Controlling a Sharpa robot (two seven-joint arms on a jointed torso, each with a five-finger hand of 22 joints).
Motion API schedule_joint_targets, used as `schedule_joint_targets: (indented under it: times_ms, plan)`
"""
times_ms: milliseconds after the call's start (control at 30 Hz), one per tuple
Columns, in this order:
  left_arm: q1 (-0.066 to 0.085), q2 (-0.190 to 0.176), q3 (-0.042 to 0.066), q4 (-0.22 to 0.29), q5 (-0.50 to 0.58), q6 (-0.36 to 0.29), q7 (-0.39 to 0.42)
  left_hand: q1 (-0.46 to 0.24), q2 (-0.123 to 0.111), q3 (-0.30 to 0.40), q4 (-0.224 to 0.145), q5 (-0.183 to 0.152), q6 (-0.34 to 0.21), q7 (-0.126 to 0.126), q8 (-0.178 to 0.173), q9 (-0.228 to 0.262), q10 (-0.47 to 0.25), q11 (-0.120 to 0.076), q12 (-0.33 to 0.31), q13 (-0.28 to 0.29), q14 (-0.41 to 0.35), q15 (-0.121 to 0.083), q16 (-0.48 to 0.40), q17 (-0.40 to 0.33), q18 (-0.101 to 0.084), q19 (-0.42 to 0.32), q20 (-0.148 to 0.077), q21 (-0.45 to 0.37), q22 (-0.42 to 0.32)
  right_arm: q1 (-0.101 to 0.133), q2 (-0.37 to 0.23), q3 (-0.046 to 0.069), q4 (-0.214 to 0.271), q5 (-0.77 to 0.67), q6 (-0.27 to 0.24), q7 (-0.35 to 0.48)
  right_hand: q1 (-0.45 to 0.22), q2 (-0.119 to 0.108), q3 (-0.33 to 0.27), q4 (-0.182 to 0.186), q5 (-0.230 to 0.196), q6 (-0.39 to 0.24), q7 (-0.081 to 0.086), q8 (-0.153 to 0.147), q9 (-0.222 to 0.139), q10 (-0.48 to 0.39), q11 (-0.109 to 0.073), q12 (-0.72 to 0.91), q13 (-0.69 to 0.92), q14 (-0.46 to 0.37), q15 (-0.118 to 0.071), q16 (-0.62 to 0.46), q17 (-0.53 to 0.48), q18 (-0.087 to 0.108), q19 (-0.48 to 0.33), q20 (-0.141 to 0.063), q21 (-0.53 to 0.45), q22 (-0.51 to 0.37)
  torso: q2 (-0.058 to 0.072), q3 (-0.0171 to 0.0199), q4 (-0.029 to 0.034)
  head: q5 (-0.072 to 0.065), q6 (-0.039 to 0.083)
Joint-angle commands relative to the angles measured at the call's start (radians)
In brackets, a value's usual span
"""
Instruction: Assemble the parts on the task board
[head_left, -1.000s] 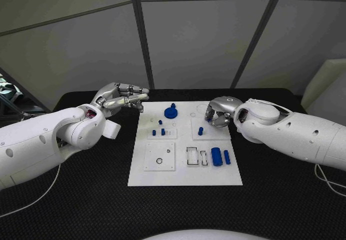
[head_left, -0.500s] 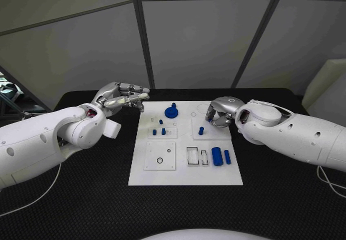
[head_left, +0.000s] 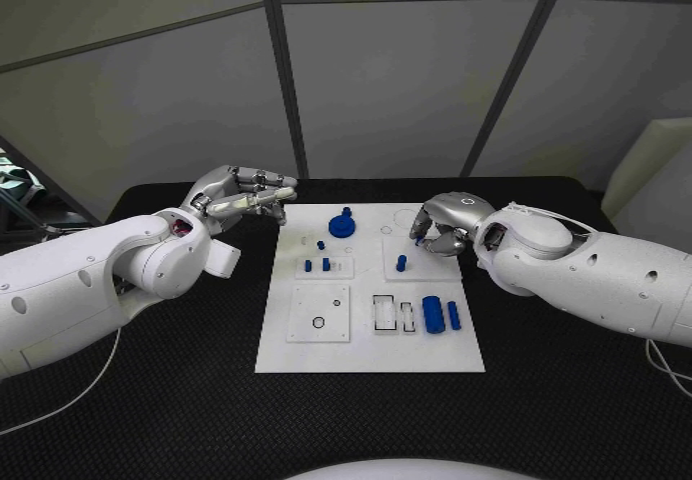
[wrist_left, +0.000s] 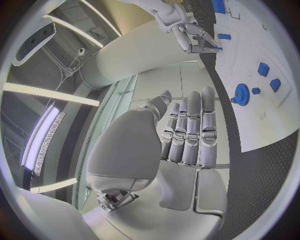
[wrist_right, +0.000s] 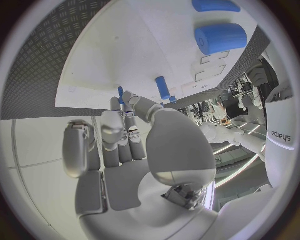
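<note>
The task board (head_left: 371, 340) lies flat in the middle of the black worktop (head_left: 173, 400), between the two arms. On it are blue parts: a gear-like piece (head_left: 342, 224) near its far edge, short pegs (head_left: 317, 264) standing in a small block left of centre, another peg (head_left: 401, 262) right of centre, and a thick cylinder (head_left: 433, 313) beside a thinner one (head_left: 454, 315) toward the near right. The right hand (head_left: 440, 228) hovers over the board's far right part and pinches a thin blue pin (wrist_right: 121, 94) between its fingertips. The left hand (head_left: 238, 193) sits just off the board's far left corner, above the worktop, fingers held nearly straight side by side with nothing in them.
</note>
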Motion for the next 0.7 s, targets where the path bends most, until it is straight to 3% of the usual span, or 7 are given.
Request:
schedule_joint_targets:
  times_ms: [33,267,433,700]
  plan:
    - [0.001,0.002,0.001,-0.001,0.007,0.011,0.009,-0.009,-0.004,-0.001,0.002,-0.004,-0.003,0.006,-0.006,0.001,0.001,0.006,-0.005,-0.001,0.004,0.002,-0.006,-0.001,-0.014,0.006,0.002,-0.006,-0.002,0.002,-0.019,0.002,0.034,0.01,-0.064,0.007,-0.002,-0.003,0.007,0.0,-0.003,0.003,0.001,-0.001,0.0,0.002,0.002,-0.002,-0.001,0.022,-0.008,0.004,0.001,-0.005,0.005,-0.002,0.005,0.049,0.0,-0.0009,-0.0007,-0.003,0.001]
    - [0.001,0.006,0.001,-0.003,0.007,0.012,0.009,-0.008,-0.005,-0.002,0.002,-0.004,-0.003,0.006,-0.007,0.001,0.0,0.007,-0.005,-0.001,0.004,0.002,-0.007,-0.002,-0.013,0.007,0.002,-0.007,-0.003,0.003,-0.056,0.016,0.13,0.045,-0.084,0.01,-0.002,-0.006,0.008,-0.002,-0.002,0.003,0.001,-0.002,0.0,0.002,0.002,-0.003,-0.001,0.021,-0.008,0.004,0.001,-0.005,0.005,-0.002,0.005,0.049,0.0,-0.0001,0.0002,0.002,0.002]
    - [0.001,0.012,0.001,-0.007,0.007,0.013,0.009,-0.008,-0.005,-0.002,0.002,-0.004,-0.003,0.006,-0.007,0.001,0.0,0.007,-0.005,-0.001,0.004,0.002,-0.007,-0.002,-0.013,0.007,0.002,-0.007,-0.003,0.002,-0.06,0.019,0.19,0.069,-0.093,0.017,-0.002,-0.007,0.009,-0.003,-0.001,0.003,0.001,-0.003,0.0,0.001,0.002,-0.003,-0.001,0.021,-0.008,0.006,0.002,-0.005,0.005,-0.002,0.005,0.049,0.0,0.0,0.0011,0.008,0.001]
    - [0.001,0.031,0.001,-0.017,0.007,0.016,0.009,-0.008,-0.005,-0.002,0.002,-0.004,-0.004,0.006,-0.007,0.001,0.0,0.007,-0.006,-0.001,0.004,0.003,-0.008,-0.002,-0.013,0.007,0.002,-0.009,-0.005,0.002,-0.023,0.02,0.259,0.111,-0.091,0.035,0.0,-0.009,0.013,-0.004,0.001,0.002,0.001,-0.004,0.0,0.0,0.003,-0.004,-0.001,0.02,-0.007,0.007,0.003,-0.005,0.004,-0.002,0.006,0.049,0.0,-0.0026,0.0011,0.039,-0.003]
